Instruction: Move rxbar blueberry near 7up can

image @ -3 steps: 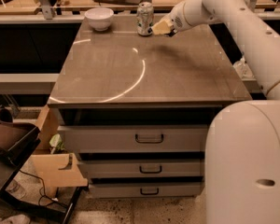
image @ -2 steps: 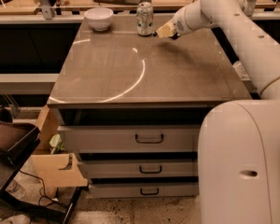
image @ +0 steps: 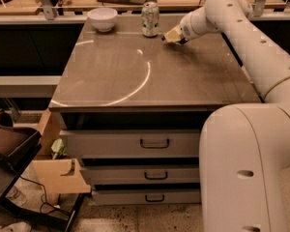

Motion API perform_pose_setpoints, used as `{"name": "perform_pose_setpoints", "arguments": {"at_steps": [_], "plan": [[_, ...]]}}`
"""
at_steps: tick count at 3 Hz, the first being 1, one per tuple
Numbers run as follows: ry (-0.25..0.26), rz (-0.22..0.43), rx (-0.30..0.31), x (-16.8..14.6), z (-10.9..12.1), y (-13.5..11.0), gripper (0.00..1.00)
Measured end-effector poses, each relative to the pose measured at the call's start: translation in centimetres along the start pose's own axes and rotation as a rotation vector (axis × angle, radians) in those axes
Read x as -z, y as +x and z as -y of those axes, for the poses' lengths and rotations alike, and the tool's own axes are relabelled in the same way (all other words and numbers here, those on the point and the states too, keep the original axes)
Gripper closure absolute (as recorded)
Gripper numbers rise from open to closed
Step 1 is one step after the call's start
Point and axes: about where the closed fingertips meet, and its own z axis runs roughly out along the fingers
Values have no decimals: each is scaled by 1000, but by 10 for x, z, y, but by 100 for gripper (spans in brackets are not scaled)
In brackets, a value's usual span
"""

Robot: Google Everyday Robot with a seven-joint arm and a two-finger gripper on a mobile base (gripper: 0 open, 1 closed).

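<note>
The 7up can (image: pixel 150 19) stands upright at the back of the grey table, silvery-green with a shiny top. My gripper (image: pixel 172 36) is low over the tabletop just to the right of the can, about a can's width away, with the white arm reaching in from the right. The navy-blue rxbar blueberry does not show; it is hidden or out of view. Whether the gripper holds anything cannot be told.
A white round bowl (image: pixel 102 19) stands at the back left, left of the can. The table (image: pixel 135 76) has three drawers (image: pixel 154 143) below. My white base fills the lower right. A cardboard box (image: pixel 58 173) and a dark cart sit at the lower left.
My gripper has shifted a little to the right, away from the can, and lower toward the tabletop. The can and bowl have not moved.
</note>
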Motion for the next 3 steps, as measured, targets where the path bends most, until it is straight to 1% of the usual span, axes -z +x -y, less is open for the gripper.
{"name": "perform_pose_setpoints", "arguments": {"at_steps": [3], "plan": [[-13, -7, -1, -10, -7, 3, 12]]}}
